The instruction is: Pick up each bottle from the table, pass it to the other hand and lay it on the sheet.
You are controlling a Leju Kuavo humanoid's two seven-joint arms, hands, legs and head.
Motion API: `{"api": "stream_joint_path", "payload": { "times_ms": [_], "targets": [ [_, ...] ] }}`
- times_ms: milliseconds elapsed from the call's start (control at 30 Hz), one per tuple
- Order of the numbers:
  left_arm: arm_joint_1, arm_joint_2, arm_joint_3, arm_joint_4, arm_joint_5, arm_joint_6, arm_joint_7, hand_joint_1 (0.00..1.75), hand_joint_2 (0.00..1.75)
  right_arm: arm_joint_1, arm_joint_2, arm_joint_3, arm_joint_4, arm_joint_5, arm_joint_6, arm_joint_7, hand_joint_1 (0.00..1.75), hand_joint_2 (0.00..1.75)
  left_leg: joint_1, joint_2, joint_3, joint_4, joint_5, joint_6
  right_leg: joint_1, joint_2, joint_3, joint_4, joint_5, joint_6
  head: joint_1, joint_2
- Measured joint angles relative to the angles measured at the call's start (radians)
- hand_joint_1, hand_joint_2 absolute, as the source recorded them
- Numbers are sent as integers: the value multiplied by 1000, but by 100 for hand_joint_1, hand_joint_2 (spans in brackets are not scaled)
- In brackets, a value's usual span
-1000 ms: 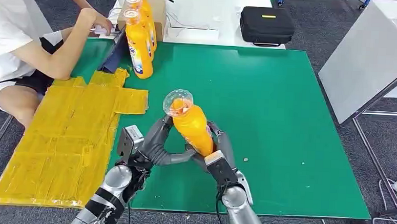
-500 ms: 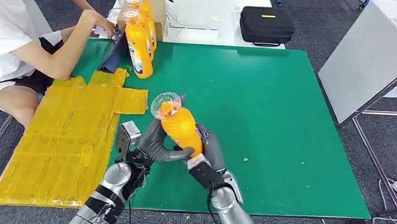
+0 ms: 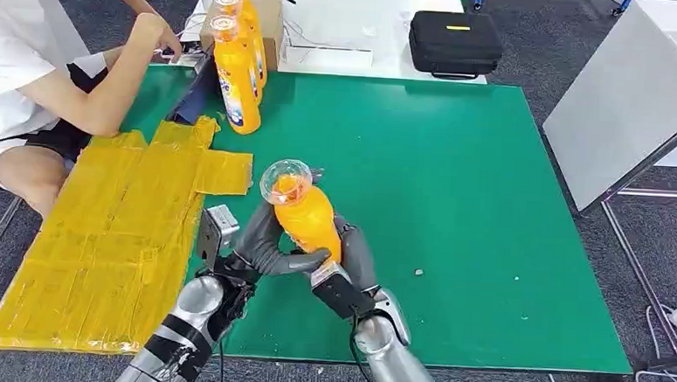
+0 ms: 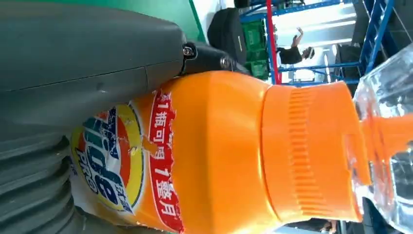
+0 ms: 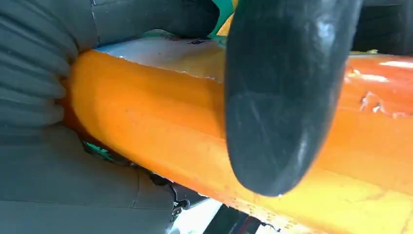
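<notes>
bottle [image 3: 306, 217] in both hands (tilted)

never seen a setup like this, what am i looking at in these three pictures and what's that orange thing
A humanoid robot with two silver arms. The wide picture is from its head, looking down at a green table. The two close-ups come from cameras at each wrist. Its left hand and right hand both grip an orange bottle with a clear cap, mid-handover; the fingers wrap it. More orange bottles stand at the far corner, a yellow sheet lies at left, where a person sits.
</notes>
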Motion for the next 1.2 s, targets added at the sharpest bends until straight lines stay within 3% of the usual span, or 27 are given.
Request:
{"api": "stream_joint_path", "payload": {
  "times_ms": [367, 400, 433, 467, 733, 1200],
  "targets": [
    [-2, 0, 2, 0, -16, 34, -10, 175, 175, -5, 1, 0, 17, 1, -12, -4, 175, 175, 0, 0, 0, 0, 0, 0, 0, 0, 0, 0, 0, 0, 0, 0],
    [-2, 0, 2, 0, -18, 36, -11, 175, 175, -5, 1, 0, 17, 0, -14, -4, 155, 175, 0, 0, 0, 0, 0, 0, 0, 0, 0, 0, 0, 0, 0, 0],
    [-2, 0, 2, 0, -19, 39, -12, 175, 175, -5, 0, 0, 17, 0, -14, -4, 58, 175, 0, 0, 0, 0, 0, 0, 0, 0, 0, 0, 0, 0, 0, 0],
    [-2, 0, 2, 0, -19, 42, -12, 175, 175, -5, 0, 0, 17, 0, -14, -4, 0, 175, 0, 0, 0, 0, 0, 0, 0, 0, 0, 0, 0, 0, 0, 0],
    [-4, 2, -11, -20, -192, 200, -16, 175, 175, 47, -11, -9, -65, -39, -10, -1, 0, 175, 0, 0, 0, 0, 0, 0, 0, 0, 0, 0, 0, 0, 0, 0],
    [-5, 4, -11, -36, -199, 207, -15, 175, 175, 77, -19, -15, -140, -42, -3, 1, 0, 175, 0, 1, 0, 0, 0, 0, 0, 0, 0, 0, 0, 0, 0, 0]
  ]
}}
